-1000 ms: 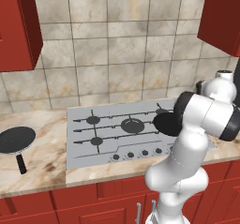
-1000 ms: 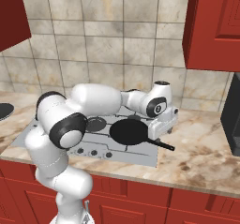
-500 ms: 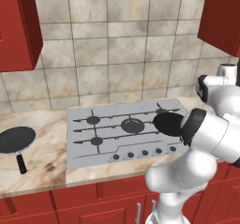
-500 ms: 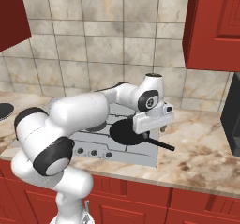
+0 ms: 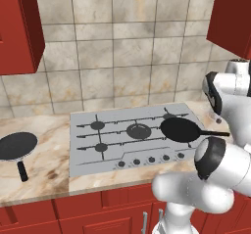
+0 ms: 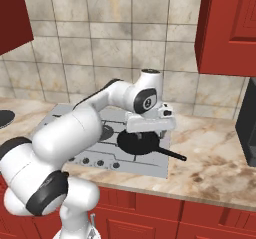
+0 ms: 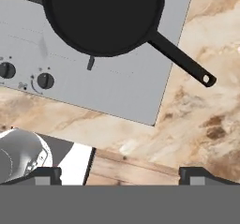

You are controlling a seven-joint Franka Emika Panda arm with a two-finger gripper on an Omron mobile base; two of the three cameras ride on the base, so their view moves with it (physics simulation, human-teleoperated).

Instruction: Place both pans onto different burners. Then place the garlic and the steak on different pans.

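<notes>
One black pan [image 5: 180,129] sits on the right burner of the silver cooktop [image 5: 88,150], its handle [image 5: 215,133] pointing right over the counter. The same pan [image 7: 103,17] lies ahead of the fingers in the hand view. My gripper [image 6: 150,132] hovers high up in front of this pan [image 6: 140,142], open, and its fingertips [image 7: 44,174] stand wide apart with nothing between them. The other pan [image 5: 17,146] rests on the marble counter left of the cooktop, handle toward the front. The large centre burner [image 5: 139,130] is bare. Garlic and steak are out of view.
A row of knobs [image 5: 147,160] lines the cooktop's front edge. A dark appliance [image 6: 247,123] stands on the counter at the far right. Red wall cabinets [image 6: 232,28] hang above, with a tiled wall behind.
The hand has drawn back from the pan's handle and risen in front of the pan, while the elbow swung forward. The pan on the right burner has stayed put.
</notes>
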